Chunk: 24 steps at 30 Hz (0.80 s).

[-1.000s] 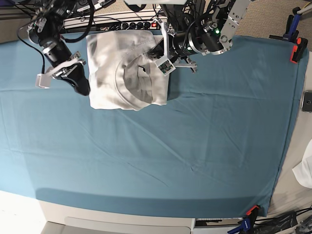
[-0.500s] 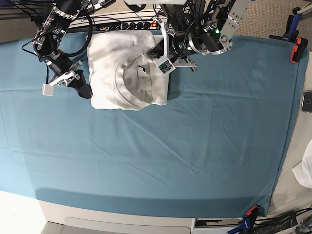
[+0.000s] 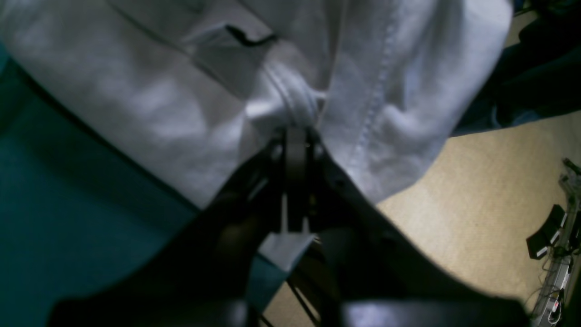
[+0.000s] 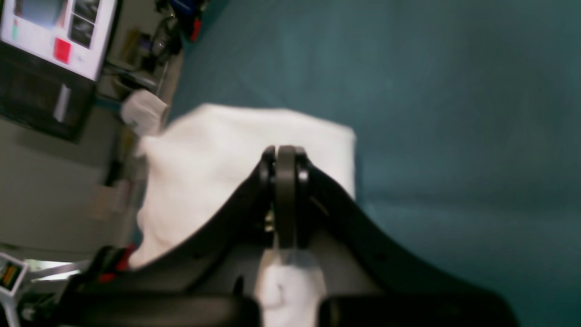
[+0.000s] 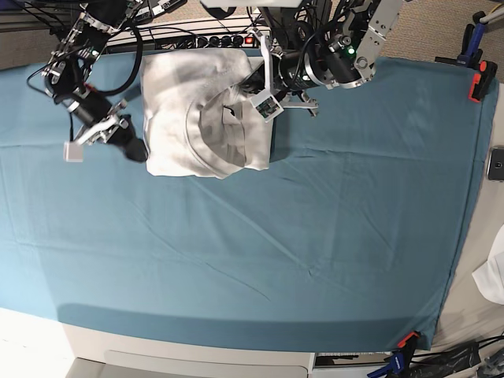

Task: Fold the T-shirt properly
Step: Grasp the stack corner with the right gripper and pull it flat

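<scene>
Left gripper [image 3: 297, 136] pinched on a bunched fold of the T-shirt [image 5: 201, 114] at its right edge in the base view — shirt spreads away across the far side of the teal cloth [image 5: 276, 236]; right gripper [image 5: 140, 151] closed, empty, just off the opposite edge — right nearer.

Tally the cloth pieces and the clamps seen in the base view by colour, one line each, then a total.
White: 2, the T-shirt and a fabric scrap at the right edge
Teal-blue: 1, the big cloth
Orange: 2 clamps, far right and near right
Total: 5
</scene>
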Each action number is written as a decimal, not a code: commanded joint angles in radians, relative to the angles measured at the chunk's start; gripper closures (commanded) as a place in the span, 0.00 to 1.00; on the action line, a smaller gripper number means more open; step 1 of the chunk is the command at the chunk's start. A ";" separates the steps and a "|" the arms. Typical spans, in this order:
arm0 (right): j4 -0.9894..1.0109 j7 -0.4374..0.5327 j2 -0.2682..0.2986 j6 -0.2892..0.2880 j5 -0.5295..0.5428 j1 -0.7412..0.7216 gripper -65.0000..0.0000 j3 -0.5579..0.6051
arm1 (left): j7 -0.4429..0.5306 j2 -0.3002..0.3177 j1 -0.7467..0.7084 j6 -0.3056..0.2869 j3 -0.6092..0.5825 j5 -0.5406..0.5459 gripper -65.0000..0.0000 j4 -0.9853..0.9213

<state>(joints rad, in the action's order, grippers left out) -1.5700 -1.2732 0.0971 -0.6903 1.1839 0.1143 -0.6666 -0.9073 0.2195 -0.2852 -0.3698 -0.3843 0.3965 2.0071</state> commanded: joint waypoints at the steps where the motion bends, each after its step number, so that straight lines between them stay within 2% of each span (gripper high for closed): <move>1: -0.047 0.027 0.010 -0.008 0.016 0.002 1.00 -0.002 | 0.018 -0.001 0.002 -0.003 0.000 0.014 1.00 0.017; 6: -0.125 0.070 0.002 -0.008 0.005 0.021 1.00 -0.002 | 0.018 -0.001 0.002 -0.003 0.000 0.014 1.00 0.017; 9: -0.125 0.077 -0.023 -0.008 0.015 0.022 1.00 0.007 | 0.018 -0.001 0.002 -0.003 0.000 0.014 1.00 0.017; 13: -0.124 0.071 -0.054 -0.008 0.043 0.022 1.00 0.071 | 0.018 -0.001 0.002 -0.003 0.000 0.014 1.00 0.017; 16: -0.124 0.071 -0.056 -0.008 0.034 0.021 1.00 0.143 | 0.017 -0.001 0.002 -0.003 0.000 0.013 1.00 0.017; 19: -0.124 0.074 -0.056 -0.008 -0.029 0.021 1.00 0.198 | 0.017 -0.001 0.002 -0.003 0.000 0.013 1.00 0.017; 24: -0.124 0.113 -0.056 -0.008 -0.201 0.022 1.00 0.252 | 0.017 -0.001 0.002 -0.003 0.000 0.013 1.00 0.017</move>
<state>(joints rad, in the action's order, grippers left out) -1.6764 -1.1690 0.0330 -0.6945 0.9649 0.1440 -0.4129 -0.9073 0.2195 -0.2852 -0.3698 -0.3843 0.3965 2.0071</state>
